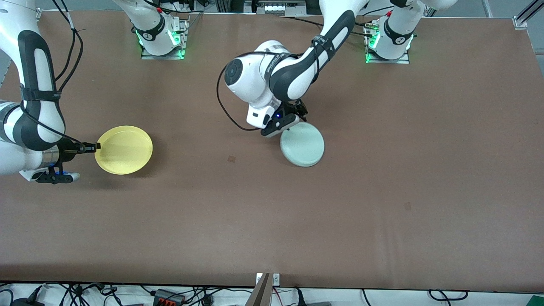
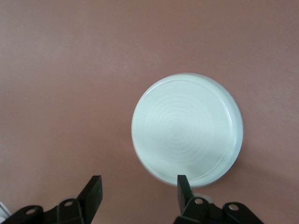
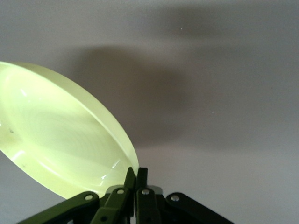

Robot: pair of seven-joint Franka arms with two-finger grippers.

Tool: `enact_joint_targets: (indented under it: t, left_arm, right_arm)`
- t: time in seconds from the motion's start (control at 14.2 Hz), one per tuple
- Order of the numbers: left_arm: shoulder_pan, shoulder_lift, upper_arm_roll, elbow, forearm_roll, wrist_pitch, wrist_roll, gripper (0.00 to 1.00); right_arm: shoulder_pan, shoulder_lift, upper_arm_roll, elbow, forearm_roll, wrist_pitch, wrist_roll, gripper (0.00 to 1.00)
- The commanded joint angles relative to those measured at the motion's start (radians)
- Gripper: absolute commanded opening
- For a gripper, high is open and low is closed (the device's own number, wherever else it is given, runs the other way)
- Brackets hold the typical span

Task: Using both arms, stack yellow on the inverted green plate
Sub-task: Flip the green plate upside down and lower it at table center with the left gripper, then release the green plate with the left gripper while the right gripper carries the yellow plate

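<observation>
1. The green plate (image 1: 302, 145) lies flat on the brown table (image 1: 382, 204) near the middle, upside down, its flat underside facing up. Being round, it has no long axis; the left wrist view shows faint rings on the upturned base (image 2: 187, 128).

2. The left gripper (image 1: 297, 114) hangs over the plate's edge at about eleven o'clock as the front view shows it, toward the robots' bases. Its jaws are released and stand apart with nothing between them. One fingertip (image 2: 183, 183) sits over the plate's rim in the left wrist view; whether it touches the rim I cannot tell.

3. The yellow plate (image 1: 123, 149) is at the right arm's end of the table, well apart from the green one. Its open side faces up, and it looks tilted, though the front view is too steep to be sure.

4. The right gripper (image 1: 94, 147) meets the yellow plate at its nine o'clock edge in the front view. Its jaws are clenched on the rim (image 3: 133, 165), gripping the plate.
</observation>
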Motion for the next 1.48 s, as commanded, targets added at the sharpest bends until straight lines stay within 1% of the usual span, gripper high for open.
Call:
enact_joint_targets:
  t: [0.0, 0.14, 0.21, 0.35, 0.56, 0.7, 0.85, 0.99, 1.13, 1.27, 1.34, 1.41]
  left_arm:
    - [0.009, -0.033, -0.047, -0.010, -0.021, 0.023, -0.007, 0.72]
    - [0.022, -0.059, -0.049, -0.010, -0.025, 0.023, 0.002, 0.73]
    - [0.042, -0.071, -0.050, -0.012, -0.027, 0.023, 0.019, 0.74]
    - [0.091, -0.123, -0.050, -0.022, -0.057, 0.013, 0.115, 0.75]
    - [0.174, -0.196, -0.050, -0.029, -0.071, -0.032, 0.299, 0.77]
    - [0.252, -0.237, -0.050, -0.029, -0.102, -0.050, 0.487, 0.79]
    - [0.337, -0.272, -0.052, -0.027, -0.125, -0.069, 0.633, 0.80]
    - [0.425, -0.304, -0.052, -0.027, -0.157, -0.092, 0.762, 0.81]
    - [0.513, -0.334, -0.050, -0.027, -0.197, -0.096, 0.870, 0.83]
    - [0.588, -0.354, -0.049, -0.023, -0.197, -0.113, 0.959, 0.88]
    - [0.631, -0.364, -0.052, -0.023, -0.202, -0.115, 1.002, 0.96]
    - [0.665, -0.377, -0.052, -0.019, -0.215, -0.116, 1.049, 1.00]
  right_arm:
    - [-0.012, -0.007, 0.006, 0.014, 0.016, -0.015, -0.018, 0.00]
    - [0.001, -0.012, 0.013, 0.052, 0.016, -0.016, -0.008, 0.00]
    - [0.011, -0.012, 0.015, 0.052, 0.017, -0.016, -0.008, 0.00]
    - [0.036, -0.009, 0.017, 0.051, 0.031, -0.018, -0.008, 0.00]
    - [0.063, 0.011, 0.017, 0.052, 0.177, -0.045, 0.000, 0.00]
    - [0.103, 0.043, 0.017, 0.052, 0.230, -0.033, 0.046, 0.00]
    - [0.167, 0.065, 0.017, 0.054, 0.263, -0.030, 0.096, 0.00]
    - [0.233, 0.083, 0.017, 0.057, 0.328, -0.009, 0.188, 0.00]
    - [0.328, 0.103, 0.017, 0.060, 0.361, 0.031, 0.265, 0.00]
    - [0.408, 0.115, 0.017, 0.060, 0.414, 0.093, 0.375, 0.00]
    - [0.441, 0.126, 0.017, 0.061, 0.445, 0.116, 0.415, 0.00]
    - [0.474, 0.138, 0.017, 0.061, 0.473, 0.151, 0.446, 0.00]
